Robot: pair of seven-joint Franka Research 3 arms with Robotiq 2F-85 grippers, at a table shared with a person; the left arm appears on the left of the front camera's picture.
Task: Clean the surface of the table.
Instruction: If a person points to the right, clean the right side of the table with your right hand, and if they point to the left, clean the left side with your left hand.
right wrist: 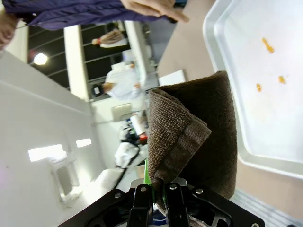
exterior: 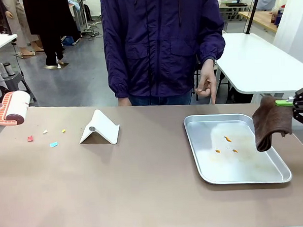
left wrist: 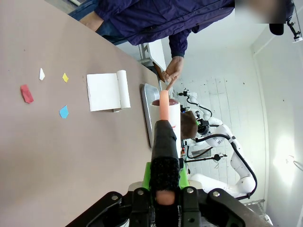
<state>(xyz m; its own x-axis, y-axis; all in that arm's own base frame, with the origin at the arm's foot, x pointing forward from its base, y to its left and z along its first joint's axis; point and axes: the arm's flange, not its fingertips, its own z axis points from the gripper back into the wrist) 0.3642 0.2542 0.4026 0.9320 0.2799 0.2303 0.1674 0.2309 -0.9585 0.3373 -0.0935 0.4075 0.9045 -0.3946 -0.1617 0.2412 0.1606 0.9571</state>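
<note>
Taking 12 o'clock as the person's side in the front view, the large beige-brown table with the pale edge (exterior: pixel 145 195) spans the whole foreground. By the look of it, the cleaning has hardly begun. Four small paper scraps, red (exterior: pixel 30 138), white (exterior: pixel 45 132), yellow (exterior: pixel 63 131) and blue (exterior: pixel 53 144), lie loose on the top at about 9 o'clock. Just beside them, toward the centre, stands a white folded stand (exterior: pixel 99 129).

At 3 o'clock a silver rectangular metal tray (exterior: pixel 246 182) holds a few orange crumbs (exterior: pixel 227 138) and some faint smears.

Both arms appear equipped for the work. The left tool (left wrist: pixel 164 142) is pressed together on the pink handle of a white lint roller (exterior: pixel 14 106), held at the table's 9 o'clock edge, near the scraps. The right tool (exterior: pixel 293 106) pinches a folded brown terry cloth (exterior: pixel 270 122), which hangs above the tray's 3 o'clock rim.

Picking up the scraps and wiping the top remain to be done.
</note>
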